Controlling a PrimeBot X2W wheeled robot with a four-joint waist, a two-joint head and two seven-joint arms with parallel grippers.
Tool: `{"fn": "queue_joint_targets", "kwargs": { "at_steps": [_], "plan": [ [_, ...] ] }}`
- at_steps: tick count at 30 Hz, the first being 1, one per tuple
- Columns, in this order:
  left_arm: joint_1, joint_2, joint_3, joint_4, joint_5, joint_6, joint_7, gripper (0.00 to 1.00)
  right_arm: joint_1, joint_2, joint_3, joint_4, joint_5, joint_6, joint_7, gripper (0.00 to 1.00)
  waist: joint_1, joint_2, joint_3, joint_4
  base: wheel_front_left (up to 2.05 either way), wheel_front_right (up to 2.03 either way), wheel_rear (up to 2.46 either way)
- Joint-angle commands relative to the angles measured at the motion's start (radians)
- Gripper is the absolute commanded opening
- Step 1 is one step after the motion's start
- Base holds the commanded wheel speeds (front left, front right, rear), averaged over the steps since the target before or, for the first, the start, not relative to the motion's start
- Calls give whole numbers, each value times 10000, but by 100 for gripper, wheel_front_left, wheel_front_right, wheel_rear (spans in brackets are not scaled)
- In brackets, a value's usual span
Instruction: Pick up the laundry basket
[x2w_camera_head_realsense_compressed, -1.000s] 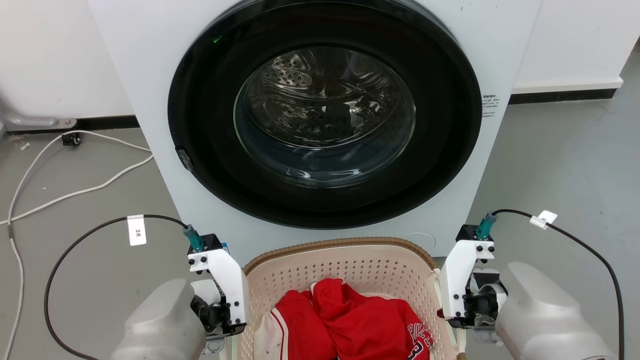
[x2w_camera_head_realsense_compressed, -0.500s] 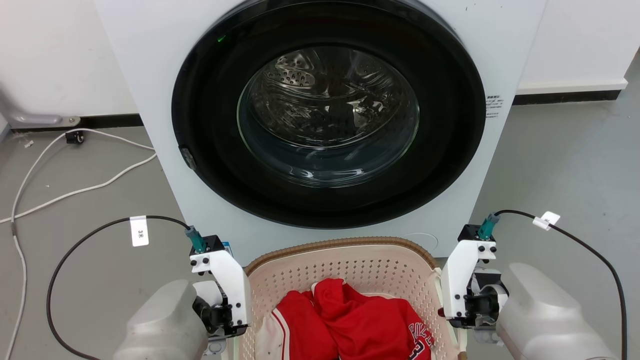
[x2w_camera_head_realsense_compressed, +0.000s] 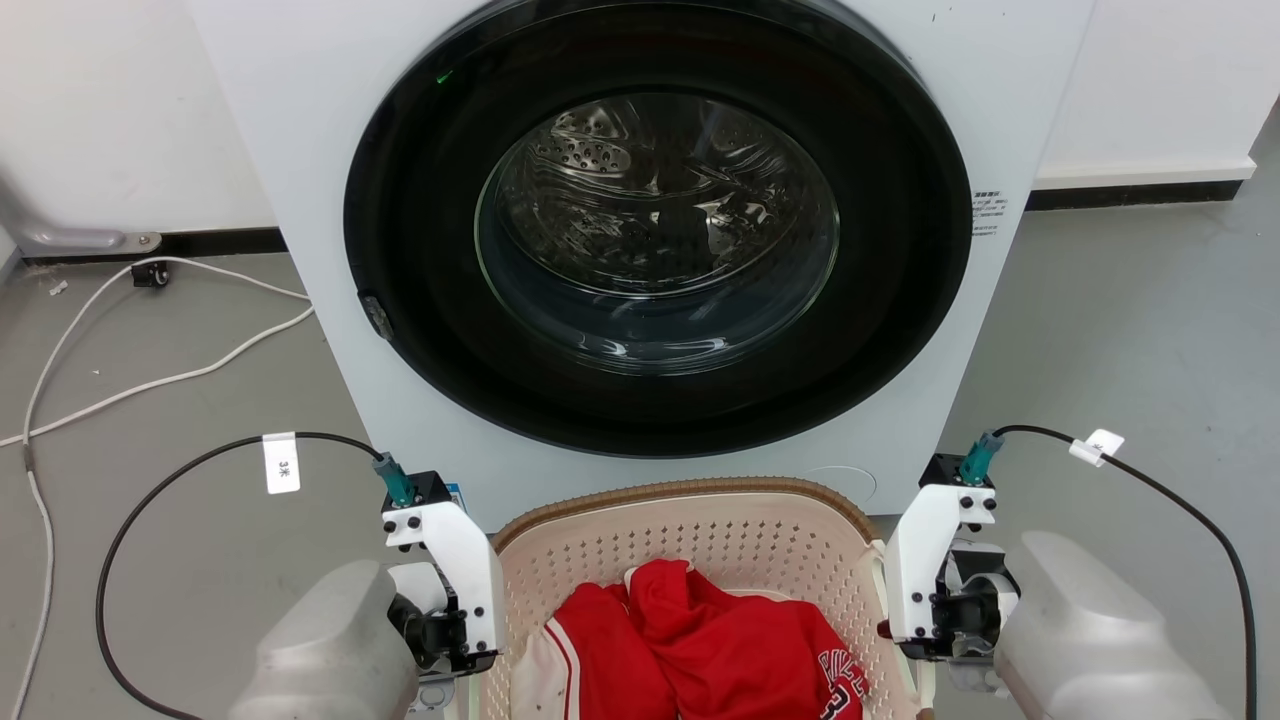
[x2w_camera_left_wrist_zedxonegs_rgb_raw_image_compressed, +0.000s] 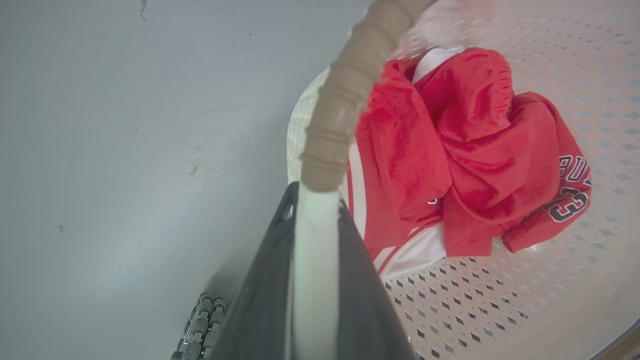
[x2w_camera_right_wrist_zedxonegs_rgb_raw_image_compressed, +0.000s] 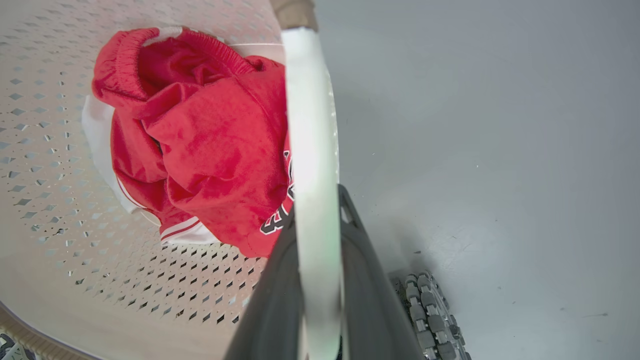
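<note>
— State of the grip? On the left gripper, dark fingers pressed flat against both sides of the white left handle. Same on the right gripper, pinching the right handle.

— Good. Lift both sides together, level and slow. Firm pinch throughout, against slipping or twisting on thin, smooth plastic. Ease back slightly from the washing machine to spare the rim a knock.

— And the laundry basket?

— Cream-white, perforated all over, rounded corners, brown woven-look rim. Sitting between the two grippers, just in front of the washer's dark round door. Resting on the grey floor or just clear of it? Cannot tell. Inside, a crumpled red jersey with white trim; probably a light load.
</note>
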Motion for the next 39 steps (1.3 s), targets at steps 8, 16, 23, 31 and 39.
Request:
{"fn": "queue_joint_targets", "kwargs": {
  "at_steps": [8,16,23,31,39],
  "plan": [
    [74,-231,-61,-75,-147,-113,-29,0,137,238,-176,-99,29,50,27,0,0,0,11,21,0,0,0],
    [130,-259,-112,-80,-201,-114,-38,0,165,242,-120,-99,157,50,42,0,0,0,-2,43,0,0,0],
    [106,-269,-171,-83,-277,-114,-54,0,230,244,-77,-99,252,50,42,0,0,0,-10,72,0,0,0],
    [118,-261,-238,-84,-312,-114,-94,0,269,246,-78,-99,246,50,80,0,0,0,-18,58,0,0,0],
    [140,-298,-304,-94,-361,-114,-123,0,284,247,-138,-99,196,50,97,0,0,0,-19,57,0,0,0]
  ]
}}
